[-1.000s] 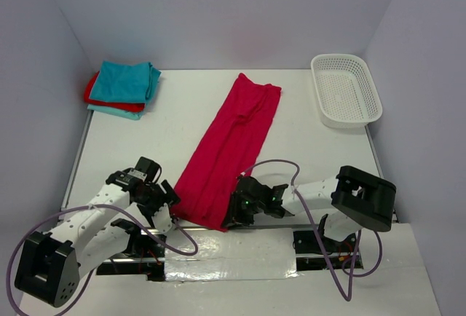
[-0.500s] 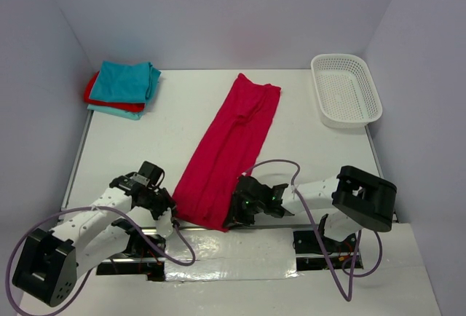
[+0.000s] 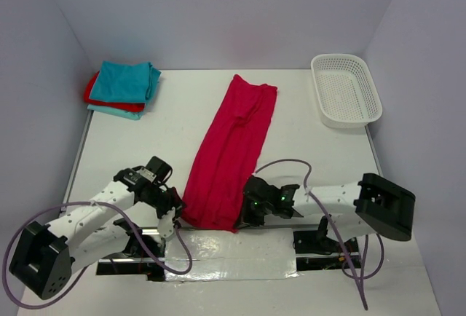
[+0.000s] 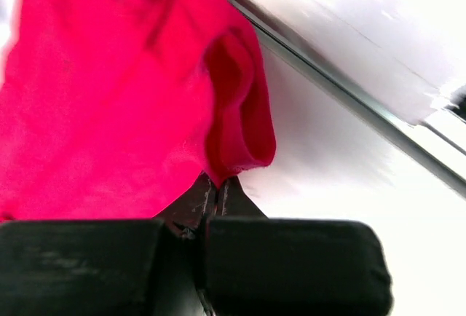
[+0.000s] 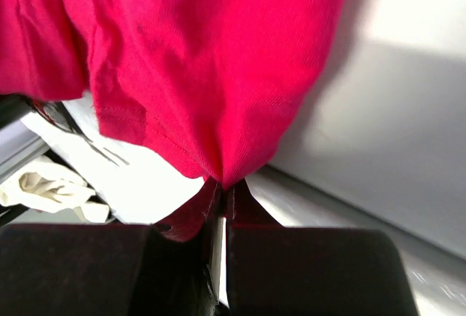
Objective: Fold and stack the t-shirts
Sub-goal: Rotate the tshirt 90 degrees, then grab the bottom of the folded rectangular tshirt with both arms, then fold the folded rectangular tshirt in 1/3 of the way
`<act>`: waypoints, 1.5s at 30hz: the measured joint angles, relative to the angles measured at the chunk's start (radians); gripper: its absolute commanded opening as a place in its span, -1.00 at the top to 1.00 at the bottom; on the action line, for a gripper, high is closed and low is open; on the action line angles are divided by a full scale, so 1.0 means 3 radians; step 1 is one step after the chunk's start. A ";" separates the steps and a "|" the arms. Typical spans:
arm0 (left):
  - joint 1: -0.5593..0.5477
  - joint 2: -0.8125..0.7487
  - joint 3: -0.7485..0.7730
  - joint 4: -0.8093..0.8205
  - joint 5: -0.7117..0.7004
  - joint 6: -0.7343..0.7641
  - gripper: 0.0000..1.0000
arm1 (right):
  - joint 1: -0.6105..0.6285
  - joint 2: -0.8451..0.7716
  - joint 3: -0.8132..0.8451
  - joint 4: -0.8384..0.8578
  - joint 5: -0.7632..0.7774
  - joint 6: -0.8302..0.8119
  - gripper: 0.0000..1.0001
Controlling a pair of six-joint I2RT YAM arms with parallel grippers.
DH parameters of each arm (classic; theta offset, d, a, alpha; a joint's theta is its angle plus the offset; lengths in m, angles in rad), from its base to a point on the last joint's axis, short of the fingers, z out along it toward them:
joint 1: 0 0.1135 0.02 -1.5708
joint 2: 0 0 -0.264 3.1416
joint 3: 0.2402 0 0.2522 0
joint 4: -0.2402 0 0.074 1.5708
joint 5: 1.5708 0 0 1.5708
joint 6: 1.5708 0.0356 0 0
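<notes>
The magenta-red t-shirt (image 3: pixel 231 148) is lying in the middle of the worktop (image 3: pixel 320 159) as a long narrow strip, apparently already folded lengthwise, and it is running from the far side down to the near edge. Its near end is being pinched at both corners. The left tool (image 3: pixel 173 212) is clenching the left corner, and in its wrist view the cloth is bunching into a small curled lip right at the closed tips. The right tool (image 3: pixel 246 214) is clamping the right corner, with the fabric drawing to a point between its shut fingers. In the far left corner a stack of folded t-shirts (image 3: pixel 124 87) is sitting, teal on top, red showing beneath and another teal edge at the bottom, so part of the job is looking done. At the far right the white mesh basket (image 3: pixel 346 89) is standing with no cloth showing inside, which is suggesting to me that this is the last shirt. What is remaining, as I am judging it, is carrying the near end over to the far end, perhaps folding once more, then setting the bundle on the stack
</notes>
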 measured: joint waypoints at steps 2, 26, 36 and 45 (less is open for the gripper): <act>-0.0159 0.0061 0.0132 -0.0004 0.0085 -0.0098 1.00 | -0.0023 -0.0198 -0.0093 -0.0120 0.0009 0.0000 1.00; -0.1342 0.0362 0.0739 0.0650 0.0224 -0.2992 1.00 | -0.0710 -0.1639 -0.0178 -0.1888 0.0042 -0.0668 1.00; -0.0374 0.1411 0.2399 -0.0412 0.0546 -0.3343 1.00 | -0.1640 -0.0816 0.1218 -0.2290 -0.0010 -0.1569 1.00; 0.0092 0.2294 0.3131 -0.0388 0.0455 -0.3782 1.00 | -0.2352 0.0135 0.1949 -0.2238 -0.0130 -0.2178 1.00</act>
